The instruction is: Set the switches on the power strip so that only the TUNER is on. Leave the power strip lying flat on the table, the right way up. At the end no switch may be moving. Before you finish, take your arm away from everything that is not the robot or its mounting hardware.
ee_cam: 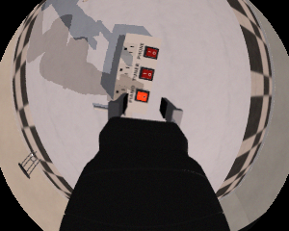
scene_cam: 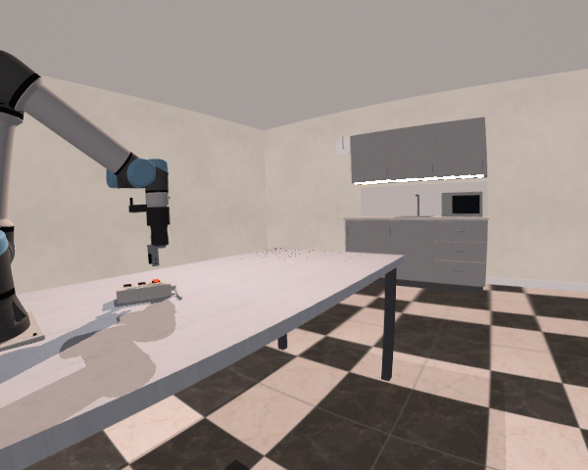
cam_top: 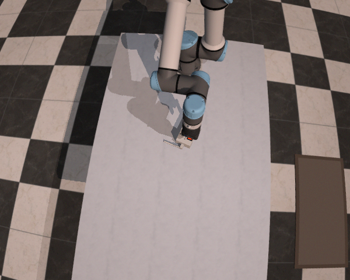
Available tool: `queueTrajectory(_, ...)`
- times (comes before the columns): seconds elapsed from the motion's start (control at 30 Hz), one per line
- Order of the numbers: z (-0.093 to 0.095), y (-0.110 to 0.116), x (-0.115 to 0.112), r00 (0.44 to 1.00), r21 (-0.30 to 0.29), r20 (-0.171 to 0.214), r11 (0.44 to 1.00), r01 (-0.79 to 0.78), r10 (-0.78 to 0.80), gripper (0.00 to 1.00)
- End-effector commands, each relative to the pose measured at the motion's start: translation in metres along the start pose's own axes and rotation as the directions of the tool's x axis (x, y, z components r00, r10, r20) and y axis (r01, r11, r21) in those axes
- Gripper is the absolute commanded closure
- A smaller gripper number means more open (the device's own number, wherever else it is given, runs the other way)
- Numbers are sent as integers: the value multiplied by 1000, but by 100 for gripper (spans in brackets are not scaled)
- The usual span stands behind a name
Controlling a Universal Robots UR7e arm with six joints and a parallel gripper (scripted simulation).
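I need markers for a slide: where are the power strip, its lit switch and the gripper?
power strip (scene_cam: 143,293), exterior view, side wall.
lit switch (ee_cam: 143,96), wrist view, rocker face.
gripper (ee_cam: 144,110), wrist view, midway between fingertips.

one power strip (ee_cam: 133,64), three red switches (ee_cam: 144,73); one table (scene_cam: 264,288), one arm (scene_cam: 76,128), one floor mat (cam_top: 319,210)

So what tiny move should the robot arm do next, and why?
Probably lower straight down toward the bright switch. The open, empty end effector hovers above the power strip, not touching it, roughly over its end where that one switch glows brighter than the other two switches. The labels are too small to read, so I cannot tell which switch is the TUNER.
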State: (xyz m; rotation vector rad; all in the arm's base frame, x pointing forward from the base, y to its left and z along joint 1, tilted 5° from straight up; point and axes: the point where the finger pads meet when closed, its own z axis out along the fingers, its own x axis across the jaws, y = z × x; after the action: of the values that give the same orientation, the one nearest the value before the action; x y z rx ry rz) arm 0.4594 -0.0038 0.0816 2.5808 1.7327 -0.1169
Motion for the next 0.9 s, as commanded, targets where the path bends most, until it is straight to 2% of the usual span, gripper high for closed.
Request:
queueTrajectory(0.0, 1, 3, 3, 999, -3, 5, 999, -54, 54, 0)
queueTrajectory(0.27, 2, 3, 3, 998, -2, 4, 998, -70, 70, 0)
queueTrajectory(0.3, 2, 3, 3, 998, -2, 4, 998, -70, 70, 100)
queueTrajectory(0.87, 2, 3, 3, 998, -3, 4, 998, -70, 70, 100)
